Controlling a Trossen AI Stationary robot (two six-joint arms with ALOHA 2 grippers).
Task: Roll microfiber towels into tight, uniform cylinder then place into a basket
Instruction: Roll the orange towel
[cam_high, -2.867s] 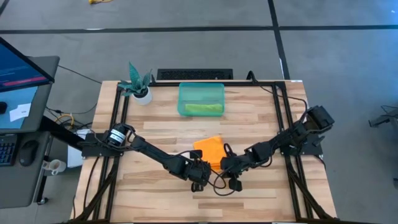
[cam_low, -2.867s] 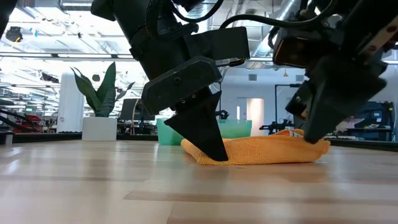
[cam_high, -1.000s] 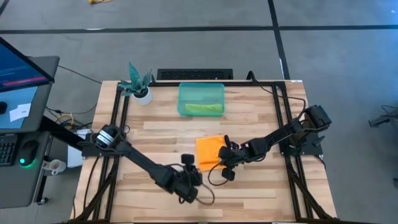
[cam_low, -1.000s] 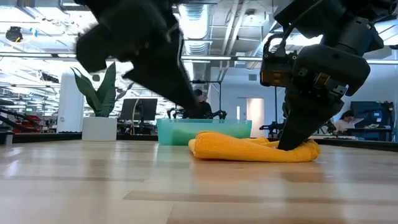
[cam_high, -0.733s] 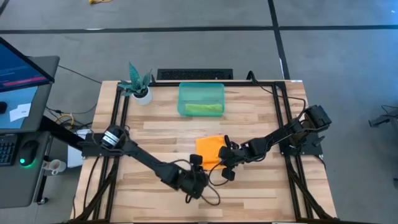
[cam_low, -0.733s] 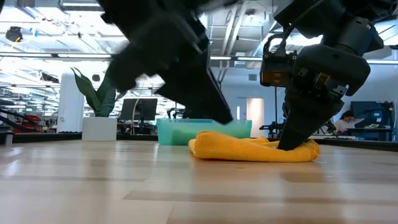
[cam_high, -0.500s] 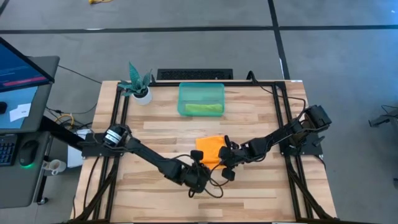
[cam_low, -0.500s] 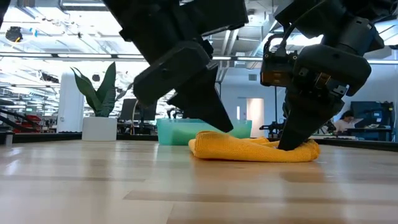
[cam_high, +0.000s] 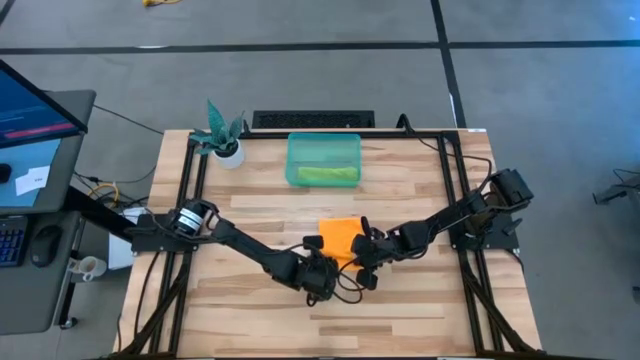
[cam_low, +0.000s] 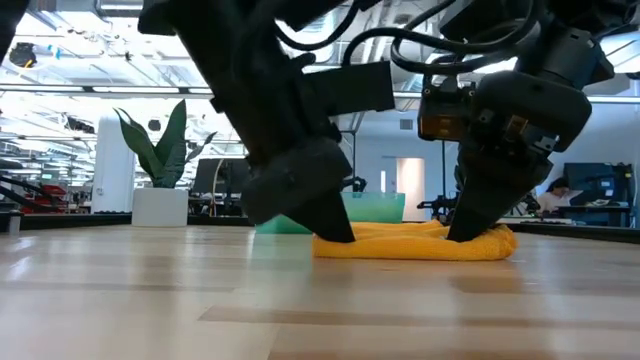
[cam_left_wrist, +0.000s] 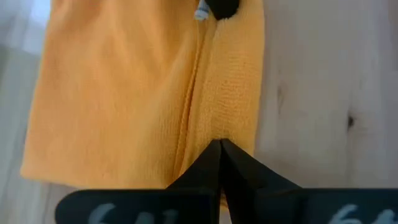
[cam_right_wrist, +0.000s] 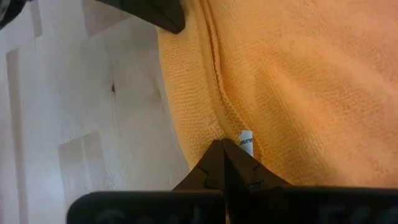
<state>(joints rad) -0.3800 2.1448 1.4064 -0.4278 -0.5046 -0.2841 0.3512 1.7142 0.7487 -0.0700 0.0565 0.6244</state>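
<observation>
On the towel's near hem, left hand (cam_left_wrist: 220, 144) and right hand (cam_right_wrist: 222, 143) pinched closed on orange towel (cam_high: 338, 240), label visible only wrist-side

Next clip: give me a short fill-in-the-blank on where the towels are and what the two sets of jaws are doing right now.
1. The orange towel lies on the ____, not in the basket.
2. The towel already inside the basket is coloured ____.
3. The left gripper has its jaws ____ on the orange towel's edge.
4. The right gripper pinches the same towel beside a small white ____.

Missing words: table; green; shut; tag
</observation>
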